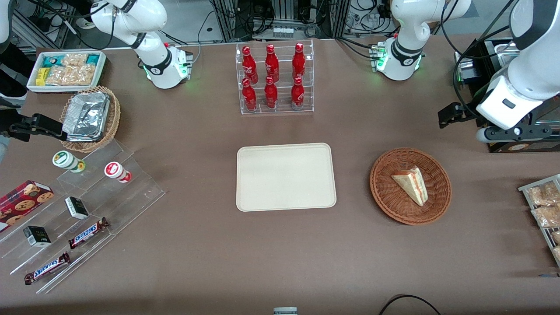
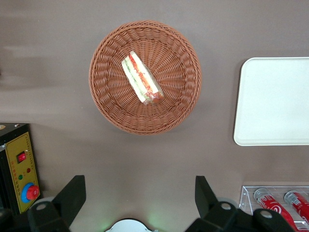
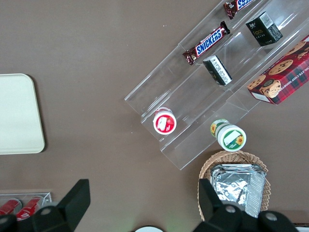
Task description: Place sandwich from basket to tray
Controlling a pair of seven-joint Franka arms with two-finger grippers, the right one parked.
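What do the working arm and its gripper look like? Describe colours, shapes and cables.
The left arm has glossy white rounded shells with black joint bands and black cables alongside. Its gripper, open above the table near the basket, has two black wedge-shaped fingers.

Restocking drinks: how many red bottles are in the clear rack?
6: red bottles in two rows of three in the clear rack. None seem hidden. The gripper hovers open, near the basket.

tray [image 2: 273, 101] cut off, hand [image 2: 140, 195] partly cropped
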